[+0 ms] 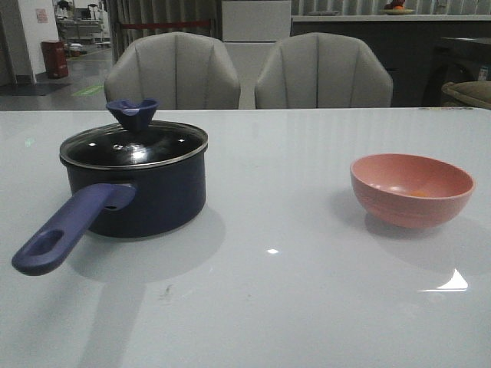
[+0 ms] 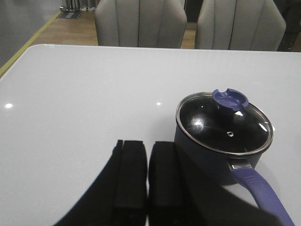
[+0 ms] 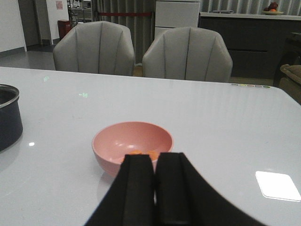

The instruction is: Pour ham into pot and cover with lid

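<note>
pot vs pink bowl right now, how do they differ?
The pot is dark navy with a long handle; the pink bowl has no handle. The pot is covered by the lid; the bowl is open, with the small orange ham inside. The pot looks taller and straight-walled; the bowl is shallower and curved. Both stand upright on the table, untouched by either hand.

The pot [image 1: 142, 188] stands on the left part of the table [image 1: 276, 291], with the lid [image 1: 134, 142] seated on its rim and the handle [image 1: 65, 230] pointing toward the front-left. The bowl [image 1: 412, 189] stands on the right part of the table, well apart from the pot. The ham [image 1: 420, 193] lies in the bowl. Two chairs [image 1: 253, 73] stand side by side behind the table.
</note>
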{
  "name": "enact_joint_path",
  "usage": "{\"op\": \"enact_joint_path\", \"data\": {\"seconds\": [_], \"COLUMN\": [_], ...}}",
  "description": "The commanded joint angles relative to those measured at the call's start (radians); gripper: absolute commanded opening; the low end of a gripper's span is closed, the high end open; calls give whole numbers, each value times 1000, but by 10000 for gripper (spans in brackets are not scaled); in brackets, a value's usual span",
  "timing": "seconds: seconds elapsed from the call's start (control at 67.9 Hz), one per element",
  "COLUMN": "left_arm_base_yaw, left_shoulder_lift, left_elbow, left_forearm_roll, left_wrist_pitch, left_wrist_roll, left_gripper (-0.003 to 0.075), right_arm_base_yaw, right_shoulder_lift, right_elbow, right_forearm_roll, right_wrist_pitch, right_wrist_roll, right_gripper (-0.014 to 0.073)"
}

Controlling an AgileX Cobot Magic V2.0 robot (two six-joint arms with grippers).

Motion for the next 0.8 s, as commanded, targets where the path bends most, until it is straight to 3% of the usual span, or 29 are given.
{"op": "enact_joint_path", "data": {"seconds": [0.0, 0.25, 0.368, 0.471, 0.781], "left_arm_base_yaw": [-7, -7, -7, -7, -7], "left_shoulder_lift": [14, 14, 14, 14, 21], "left_elbow": [-36, -36, -36, -36, -42], "left_forearm_roll": [-3, -3, -11, -11, -14], "left_wrist_pitch": [-92, -100, -69, -63, -80], "left_wrist_roll": [-12, -12, -12, -12, -12], "left_gripper": [174, 482, 571, 607, 607], "right_arm_base_yaw": [-7, -7, -7, -7, -7], "right_shoulder_lift": [-20, -20, -20, -20, -20], "right_elbow": [-5, -5, -5, -5, -5], "right_forearm_roll": [0, 0, 0, 0, 0], "right_wrist_pitch": [-85, -85, -85, -85, -85], "right_wrist_roll": [-1, -1, -1, -1, -1], "right_gripper": [162, 162, 162, 162, 162]}}
